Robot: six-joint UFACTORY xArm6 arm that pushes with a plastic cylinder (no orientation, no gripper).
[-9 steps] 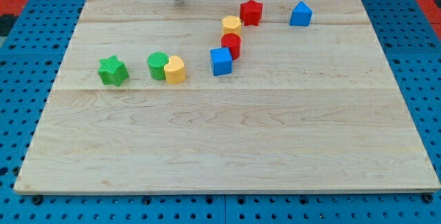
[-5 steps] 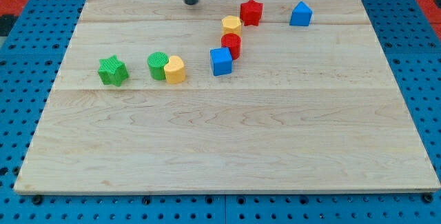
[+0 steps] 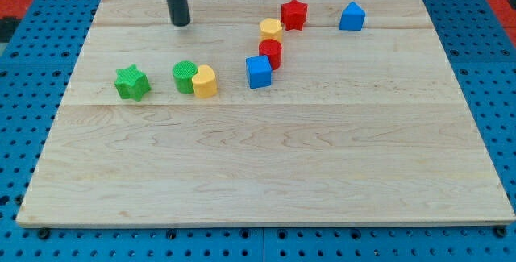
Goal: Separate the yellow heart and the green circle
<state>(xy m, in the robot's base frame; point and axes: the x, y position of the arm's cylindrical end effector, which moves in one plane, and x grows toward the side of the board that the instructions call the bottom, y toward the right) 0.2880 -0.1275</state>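
The yellow heart (image 3: 205, 81) lies on the wooden board, touching the right side of the green circle (image 3: 185, 76). Both sit in the board's left half. My tip (image 3: 181, 23) rests on the board above them, toward the view's top, a clear gap away from the green circle and touching no block.
A green star (image 3: 132, 82) lies left of the green circle. To the right are a blue cube (image 3: 259, 72), a red cylinder (image 3: 271, 53), a second yellow block (image 3: 271, 29), a red star (image 3: 293, 14) and a blue block (image 3: 351, 16). The board (image 3: 266, 173) rests on a blue pegboard.
My tip moved from the board's top edge to the left and down, toward the green circle. No block moved.
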